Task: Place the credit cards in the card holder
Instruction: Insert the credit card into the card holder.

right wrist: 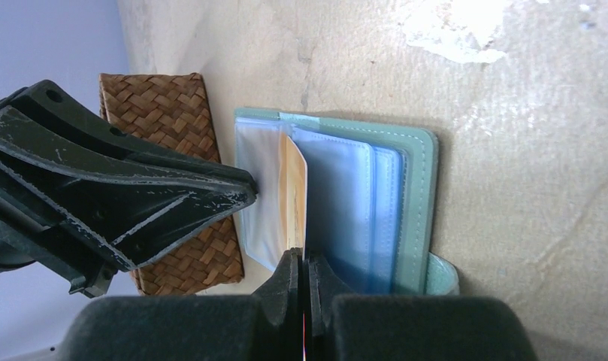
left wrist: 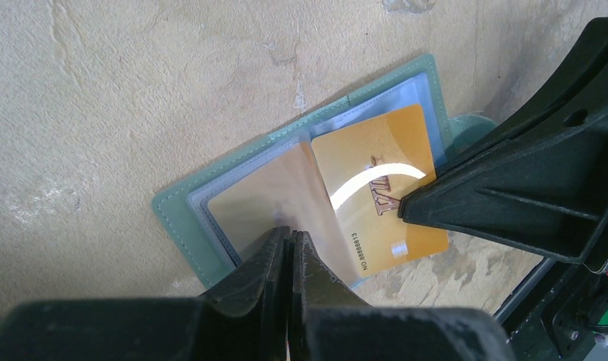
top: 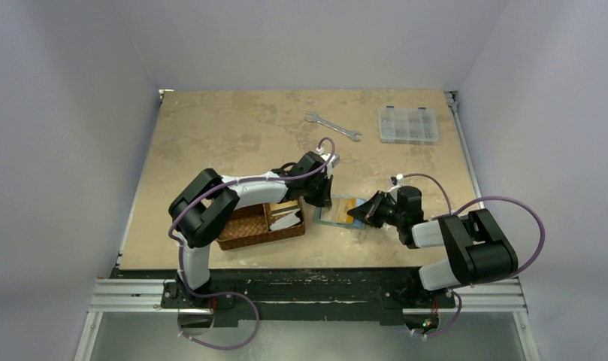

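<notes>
The card holder (top: 323, 215) (left wrist: 173, 218) (right wrist: 417, 203) lies open on the table, grey-green with blue-grey and clear pockets. An orange-yellow credit card (left wrist: 368, 173) (right wrist: 293, 188) lies over its clear sleeve (left wrist: 263, 195), one corner sticking out past the holder's edge. My right gripper (top: 355, 216) (right wrist: 304, 259) (left wrist: 403, 208) is shut on that card's edge. My left gripper (top: 325, 197) (left wrist: 291, 235) is shut, pinching the clear sleeve. White cards (top: 285, 220) lie in the basket.
A brown woven basket (top: 244, 239) (right wrist: 165, 105) stands just left of the holder, under the left arm. At the back of the table lie a metal wrench (top: 332, 126) and a clear compartment box (top: 408, 125).
</notes>
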Controlling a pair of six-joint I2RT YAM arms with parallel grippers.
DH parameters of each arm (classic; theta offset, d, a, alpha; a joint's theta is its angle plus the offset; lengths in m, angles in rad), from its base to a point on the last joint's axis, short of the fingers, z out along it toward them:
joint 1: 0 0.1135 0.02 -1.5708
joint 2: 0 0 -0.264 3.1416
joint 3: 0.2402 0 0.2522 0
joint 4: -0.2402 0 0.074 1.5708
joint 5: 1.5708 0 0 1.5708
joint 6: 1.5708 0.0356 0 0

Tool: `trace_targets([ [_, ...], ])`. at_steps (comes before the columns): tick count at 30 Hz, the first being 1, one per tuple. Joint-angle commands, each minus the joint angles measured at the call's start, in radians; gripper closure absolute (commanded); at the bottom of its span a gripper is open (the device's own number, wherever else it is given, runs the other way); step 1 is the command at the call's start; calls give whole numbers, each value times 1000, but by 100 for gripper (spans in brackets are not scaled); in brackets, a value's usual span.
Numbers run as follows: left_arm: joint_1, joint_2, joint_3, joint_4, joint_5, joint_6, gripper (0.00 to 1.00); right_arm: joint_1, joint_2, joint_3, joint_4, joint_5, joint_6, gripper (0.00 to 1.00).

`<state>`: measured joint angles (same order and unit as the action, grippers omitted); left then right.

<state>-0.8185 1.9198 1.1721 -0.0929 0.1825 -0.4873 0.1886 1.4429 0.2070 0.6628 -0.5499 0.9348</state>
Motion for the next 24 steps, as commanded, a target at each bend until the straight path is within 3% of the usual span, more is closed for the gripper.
trace_targets([
  [1,-5,33,-20,-38,4,4,100,22,43,-13,70,-1,-7,100],
  [18,-5,27,-32,-38,0,4,100,35,90,-33,95,-87,41,100],
  [24,-7,29,-33,-31,8,5,100,35,173,21,103,-147,-1,100],
])
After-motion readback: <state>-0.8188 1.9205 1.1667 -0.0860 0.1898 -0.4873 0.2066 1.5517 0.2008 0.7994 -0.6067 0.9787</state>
